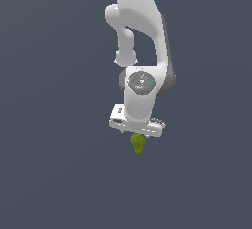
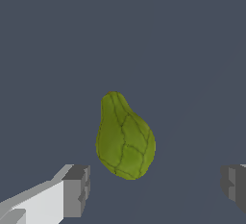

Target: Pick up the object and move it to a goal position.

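The object (image 2: 125,139) shows a matt olive skin, lumpy and veined with dark creases. The hand (image 2: 156,187) looks like smooth white plastic with dull grey fingertips (image 2: 77,189).

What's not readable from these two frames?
- Pincer fingertips: exterior view, hidden behind the hand; wrist view, one finger cut by the frame edge.
- Height of the pincer above the green object: neither view settles it.
- Goal position: no marker in either view.
- Elbow: cut off at the exterior view's top.
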Controlling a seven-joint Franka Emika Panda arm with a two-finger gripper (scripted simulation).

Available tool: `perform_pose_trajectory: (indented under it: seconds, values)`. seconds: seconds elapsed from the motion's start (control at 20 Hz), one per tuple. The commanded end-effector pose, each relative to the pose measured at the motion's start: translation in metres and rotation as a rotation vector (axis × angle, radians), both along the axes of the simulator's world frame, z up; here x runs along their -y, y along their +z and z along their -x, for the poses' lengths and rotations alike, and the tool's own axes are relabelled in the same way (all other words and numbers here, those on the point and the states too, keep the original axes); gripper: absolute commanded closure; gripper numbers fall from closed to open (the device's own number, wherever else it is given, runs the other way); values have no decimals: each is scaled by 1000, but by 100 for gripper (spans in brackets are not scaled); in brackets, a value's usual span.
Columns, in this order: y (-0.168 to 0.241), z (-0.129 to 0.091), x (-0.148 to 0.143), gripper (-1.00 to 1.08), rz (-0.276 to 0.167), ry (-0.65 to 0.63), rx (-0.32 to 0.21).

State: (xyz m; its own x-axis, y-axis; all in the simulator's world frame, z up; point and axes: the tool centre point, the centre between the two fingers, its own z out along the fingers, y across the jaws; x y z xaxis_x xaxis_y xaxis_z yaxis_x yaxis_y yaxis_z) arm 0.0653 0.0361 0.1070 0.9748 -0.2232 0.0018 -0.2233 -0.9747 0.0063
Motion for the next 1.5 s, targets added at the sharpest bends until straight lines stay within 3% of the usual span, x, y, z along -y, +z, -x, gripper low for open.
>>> perform_pose_trajectory:
  seconds: [0.0, 0.6, 1.05, 1.35, 1.4, 1.45]
  values:
    - [-7, -7, -6, -92, -3, -31, 0]
    - [-19, -13, -13, -92, -6, -64, -1]
    - [-61, -12, -13, -92, -7, -68, 0]
    - [-66, -14, -14, -92, -7, -69, 0]
    - [-66, -14, -14, 108, -7, -69, 0]
    - [-66, -14, -14, 108, -7, -69, 0]
